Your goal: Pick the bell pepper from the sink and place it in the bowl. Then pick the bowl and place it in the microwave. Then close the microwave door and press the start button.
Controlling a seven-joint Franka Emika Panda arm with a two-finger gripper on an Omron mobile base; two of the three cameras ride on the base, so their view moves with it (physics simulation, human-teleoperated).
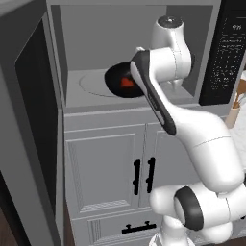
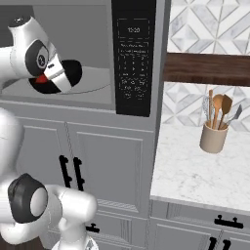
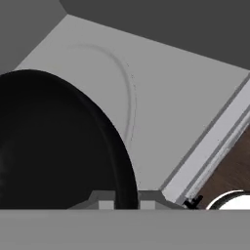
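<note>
Bowl (image 1: 116, 80), glossy black, is held tilted inside the open microwave (image 1: 96, 38) above the round turntable (image 1: 91, 86), w/ the red bell pepper (image 1: 127, 82) lying in it — left base view. White arm reaches up from 5 o'clock into the cavity; its forearm crosses the bowl's 3 o'clock side and hides the gripper, so finger state can't be read from here. Microwave door (image 1: 33, 110) stands swung wide open at 9 o'clock, dark window facing inward. Black control panel (image 1: 226, 53) at 2 o'clock. Grey cabinet doors (image 1: 105, 168) w/ black handles below the oven.

Right base view: bowl (image 2: 71, 73) again held tilted over the turntable at 10 o'clock, a sliver of pepper (image 2: 42, 78) red at its near rim, arm's wrist right over it. Control panel (image 2: 133, 53) at 12 o'clock. Beige utensil holder (image 2: 214, 136) w/ wooden spoons stands on the marble counter (image 2: 195, 171) at 3 o'clock, well apart from the oven; dark wood shelf (image 2: 207, 68) above it.

Hand view: bowl (image 3: 53, 146) fills the 8 o'clock half, black rim curving down to 6 o'clock. Gripper (image 3: 127, 201) at 6 o'clock: two grey fingertips (image 3: 105, 200) sit either side of that rim, clamped on the bowl edge. Pale oven floor and turntable arc (image 3: 129, 97) run toward 1 o'clock.
</note>
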